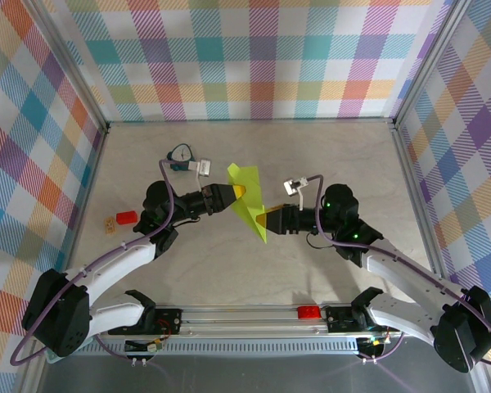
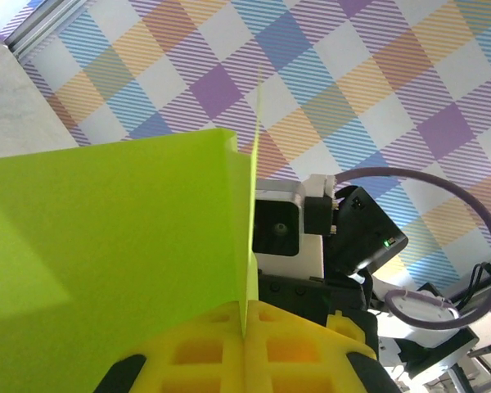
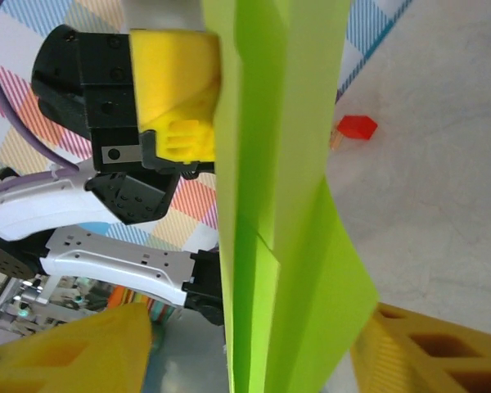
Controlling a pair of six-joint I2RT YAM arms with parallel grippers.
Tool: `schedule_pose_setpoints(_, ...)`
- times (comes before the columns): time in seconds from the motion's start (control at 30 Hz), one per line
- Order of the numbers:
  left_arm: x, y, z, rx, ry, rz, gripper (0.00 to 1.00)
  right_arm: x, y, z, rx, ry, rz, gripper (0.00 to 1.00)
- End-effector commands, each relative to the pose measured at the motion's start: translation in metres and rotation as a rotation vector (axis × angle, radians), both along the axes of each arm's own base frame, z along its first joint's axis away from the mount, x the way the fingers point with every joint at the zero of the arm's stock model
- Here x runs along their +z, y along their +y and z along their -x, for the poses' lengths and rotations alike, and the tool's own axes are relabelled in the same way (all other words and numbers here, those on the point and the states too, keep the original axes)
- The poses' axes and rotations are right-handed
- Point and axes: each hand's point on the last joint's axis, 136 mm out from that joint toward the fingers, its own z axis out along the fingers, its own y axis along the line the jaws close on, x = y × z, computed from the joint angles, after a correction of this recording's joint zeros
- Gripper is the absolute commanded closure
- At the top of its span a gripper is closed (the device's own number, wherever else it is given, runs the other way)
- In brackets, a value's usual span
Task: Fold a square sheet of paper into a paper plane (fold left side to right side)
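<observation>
Holding the part-folded lime paper (image 1: 247, 203) aloft above mid-table, between my two arms.
My left gripper (image 1: 233, 193) is pinched tight on its upper part. The right gripper (image 1: 268, 219) has its jaws apart on either side of the lower flap, not biting. I judge the sheet featherlight, limp away from its creases and easily crumpled, so the layered, creased spine looks like the safest hold. A red block (image 1: 127, 218) and a teal clock (image 1: 180, 153) sit well clear on the table (image 1: 229, 274).
</observation>
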Motion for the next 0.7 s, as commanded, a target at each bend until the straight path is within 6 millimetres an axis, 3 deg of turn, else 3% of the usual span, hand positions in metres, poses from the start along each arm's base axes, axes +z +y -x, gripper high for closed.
schedule_pose_setpoints(0.0, 0.023, -0.003, 0.006, -0.032, -0.064, 0.041, 0.96, 0.03, 0.001, 0.001, 0.008, -0.096, -0.065, 0.47)
schedule_pose_setpoints(0.2, 0.02, -0.003, 0.007, -0.033, -0.055, 0.04, 0.95, 0.033, 0.0, -0.002, -0.016, -0.108, -0.066, 0.75)
schedule_pose_setpoints(0.33, 0.011, -0.001, 0.004, -0.004, -0.06, 0.003, 0.83, 0.033, -0.004, -0.003, -0.045, -0.108, -0.051, 0.88)
schedule_pose_setpoints(0.5, -0.003, 0.014, -0.003, 0.12, -0.083, -0.113, 0.61, 0.023, -0.01, -0.003, -0.084, -0.081, 0.015, 0.92)
schedule_pose_setpoints(0.67, -0.008, 0.049, -0.005, 0.309, -0.137, -0.262, 0.41, -0.015, -0.024, -0.014, -0.176, 0.014, 0.228, 0.96)
